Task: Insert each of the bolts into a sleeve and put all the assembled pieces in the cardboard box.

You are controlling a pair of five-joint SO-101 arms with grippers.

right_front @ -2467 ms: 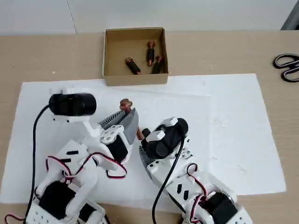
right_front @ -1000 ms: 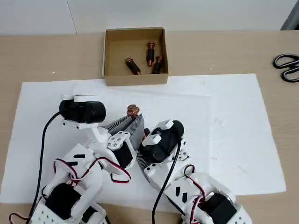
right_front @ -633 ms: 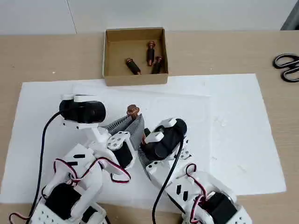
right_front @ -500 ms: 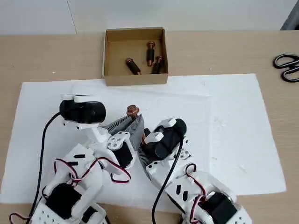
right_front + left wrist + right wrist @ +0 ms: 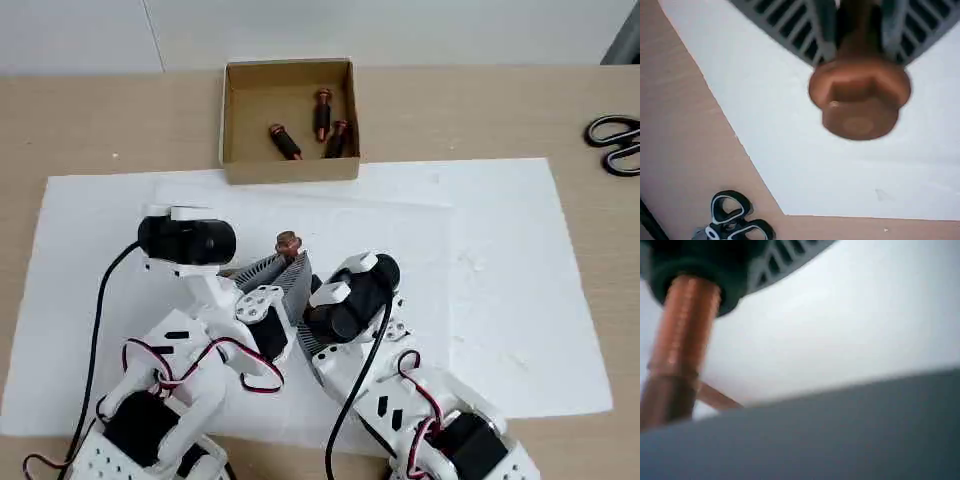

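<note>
My left gripper (image 5: 288, 268) is shut on a copper bolt (image 5: 287, 242), head up, over the white paper. In the left wrist view the hexagonal bolt head (image 5: 860, 97) sticks out past the grey ribbed fingers (image 5: 785, 22). My right gripper (image 5: 312, 292) sits right beside it, mostly under its own wrist camera, holding a black sleeve (image 5: 687, 265). The bolt's threaded shank (image 5: 682, 340) runs into that sleeve's end. The cardboard box (image 5: 236, 165) stands at the back and holds three assembled pieces (image 5: 323, 112).
A white paper sheet (image 5: 500, 270) covers the table in front of the box. Black-handled scissors (image 5: 615, 143) lie at the far right on the wood, seen too in the left wrist view as scissors (image 5: 735, 222). Both arm bases crowd the near edge.
The left arm has shifted right and toward the near edge, carrying the bolt closer to the right gripper. The right arm has barely moved.
</note>
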